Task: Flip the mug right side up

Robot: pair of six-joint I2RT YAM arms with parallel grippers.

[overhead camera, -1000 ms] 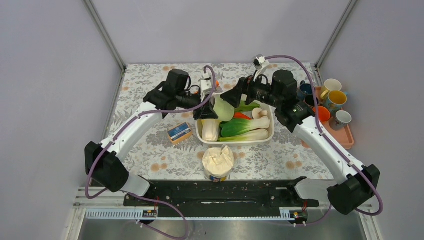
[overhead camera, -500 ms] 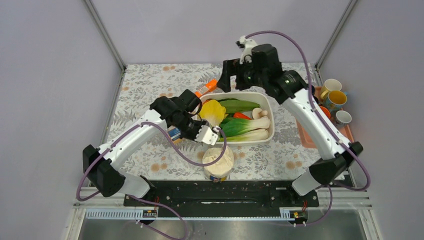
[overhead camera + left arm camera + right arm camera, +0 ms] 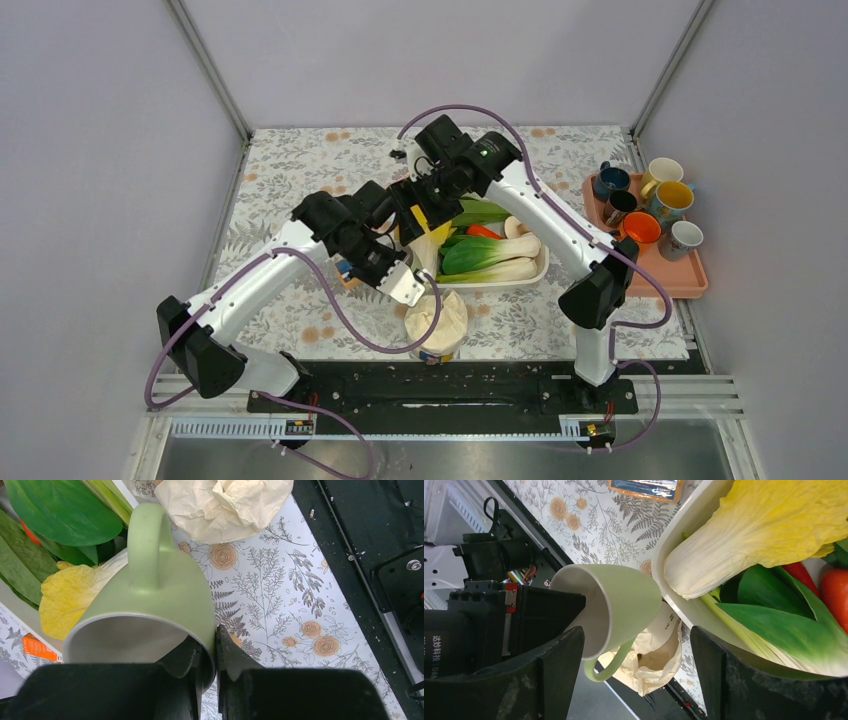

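Here, green mug (image 3: 150,595), tub (image 3: 510,283) of vegetables (image 3: 480,255).

Bright even light, soft faint shadows, no glare, sharp overhead view, wrist foregrounds slightly blurred

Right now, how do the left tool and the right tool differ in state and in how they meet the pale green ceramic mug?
The left tool is shut on the rim of the pale green ceramic mug; the right tool stands open, gripping nothing. The left tool has one finger inside the mug, one outside; the right tool's fingers are still short of it, wide apart. The left tool is beside the white vegetable tray, the right tool above it.
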